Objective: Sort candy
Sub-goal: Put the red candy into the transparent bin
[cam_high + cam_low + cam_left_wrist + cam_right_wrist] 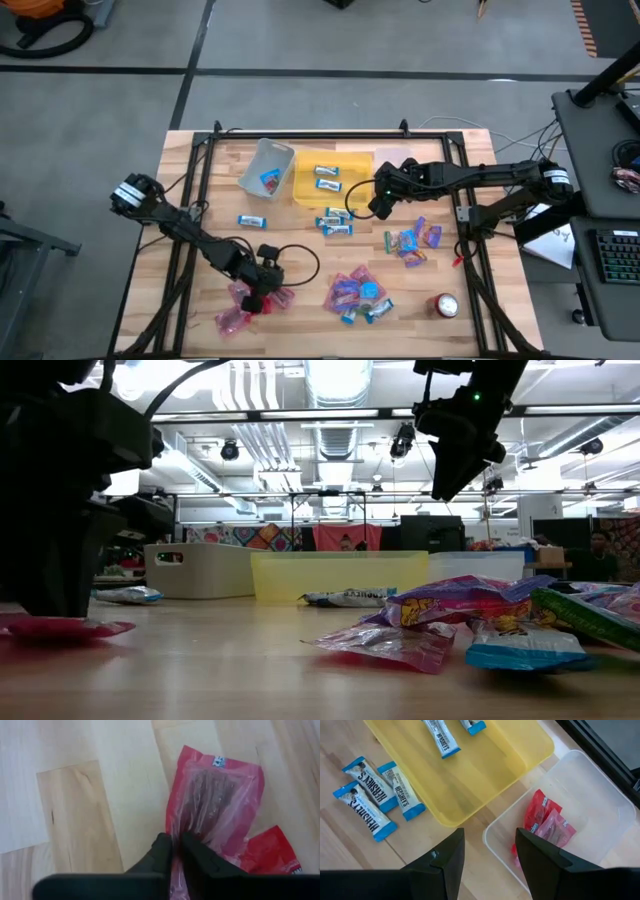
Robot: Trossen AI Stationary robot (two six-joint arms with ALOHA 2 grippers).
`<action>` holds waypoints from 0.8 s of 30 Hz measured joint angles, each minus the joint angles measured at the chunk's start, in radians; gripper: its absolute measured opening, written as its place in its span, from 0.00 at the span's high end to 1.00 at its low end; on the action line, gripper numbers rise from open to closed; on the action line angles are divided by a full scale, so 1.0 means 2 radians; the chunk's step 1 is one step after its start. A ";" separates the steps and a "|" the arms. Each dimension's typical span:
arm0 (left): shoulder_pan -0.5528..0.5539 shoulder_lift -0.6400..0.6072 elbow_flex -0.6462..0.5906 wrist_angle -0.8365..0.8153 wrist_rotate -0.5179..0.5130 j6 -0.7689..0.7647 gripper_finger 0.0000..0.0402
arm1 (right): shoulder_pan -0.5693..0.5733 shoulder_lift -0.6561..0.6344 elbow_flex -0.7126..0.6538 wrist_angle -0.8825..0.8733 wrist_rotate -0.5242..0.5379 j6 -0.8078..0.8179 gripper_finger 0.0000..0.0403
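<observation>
The left gripper [174,851] is down on the wooden table [300,265], its two dark fingers pressed together on the edge of a red-pink candy wrapper [215,805], pinching it; a second red piece [270,852] lies just beside it. Seen from above, this spot is well away from the yellow tray [330,180], toward the near left part of the table, among a few pink pieces [235,318]. The right gripper [489,851] hangs beside the right end of the yellow tray, fingers spread with nothing between them, over the gap between the tray and a clear bin [580,810] touching the tray's edge. Red-pink pieces [545,822] lie in that clear bin. Blue-and-white candy [442,740] rests inside the yellow tray, and three more blue-and-white bars [372,795] lie on the wood just beside it. A mixed heap of candy [355,292] sits nearer the front, well apart from the tray, with a round red and silver can [445,305] close by
</observation>
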 joint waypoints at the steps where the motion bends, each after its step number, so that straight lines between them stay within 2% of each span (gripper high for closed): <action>1: 0.000 -0.001 0.000 0.000 0.000 0.000 0.97 | 0.000 0.000 0.000 0.000 0.000 0.000 0.58; 6: 0.002 -0.023 -0.003 -0.008 -0.010 0.006 0.99 | 0.005 0.000 0.000 0.003 0.000 -0.011 0.58; 10: 0.002 -0.063 -0.007 -0.035 -0.063 0.018 1.00 | 0.027 0.000 -0.001 0.041 0.000 -0.038 0.58; 15: 0.012 -0.120 -0.005 -0.056 -0.159 0.020 1.00 | 0.070 0.000 -0.009 0.124 0.000 -0.085 0.58; 17: 0.016 -0.138 -0.005 -0.051 -0.215 0.020 1.00 | 0.088 0.000 -0.018 0.165 0.000 -0.095 0.59; 20: 0.025 -0.150 -0.005 -0.047 -0.309 0.024 1.00 | 0.113 0.001 -0.044 0.266 -0.009 -0.116 0.59; 24: 0.035 -0.150 -0.005 -0.010 -0.406 0.044 1.00 | 0.133 0.017 -0.079 0.412 -0.047 -0.158 0.55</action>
